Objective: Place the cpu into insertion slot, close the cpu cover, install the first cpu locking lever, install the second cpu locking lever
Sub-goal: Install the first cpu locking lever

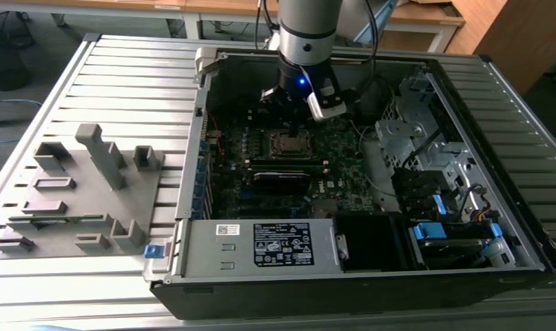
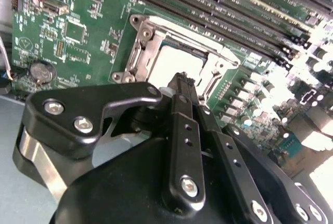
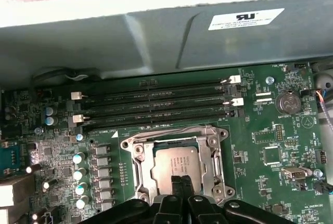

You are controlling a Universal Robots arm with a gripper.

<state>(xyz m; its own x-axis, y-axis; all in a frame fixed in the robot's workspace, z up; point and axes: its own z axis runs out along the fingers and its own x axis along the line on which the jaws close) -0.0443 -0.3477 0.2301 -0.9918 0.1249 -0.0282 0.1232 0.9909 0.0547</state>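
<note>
— Where do we find the small flat square cpu with the dull silver-grey metal top [image 3: 177, 162]?

— We see it lying flat in the square black insertion slot with the thin metal rim [image 3: 139, 169] on the dark green motherboard [image 3: 270, 130]; in the second wrist view the chip [image 2: 179, 62] glares almost white. The thin silvery metal cpu cover, a square frame with a large window [image 3: 213, 154], appears to us to lie down around the chip, its top showing through the window.

— And the black two-fingered gripper [image 3: 181, 182]?

— We see its fingers [image 2: 183, 91] pressed together with nothing between them, the tips just above the near edge of the chip. We cannot tell whether they touch it. In the exterior view the gripper [image 1: 294, 128] hangs straight over the socket inside the open dark computer case [image 1: 461, 276].

— What sits nearby?

— We count several long narrow black memory slots [image 3: 156, 104] just beside the socket, and a round silver coin battery [image 3: 287, 101] further along the board. In the exterior view, a grey plastic fixture with upright blocks [image 1: 85, 193] rests on the ribbed metal table [image 1: 121, 76], close beside the case, towards the exterior view's left
</note>
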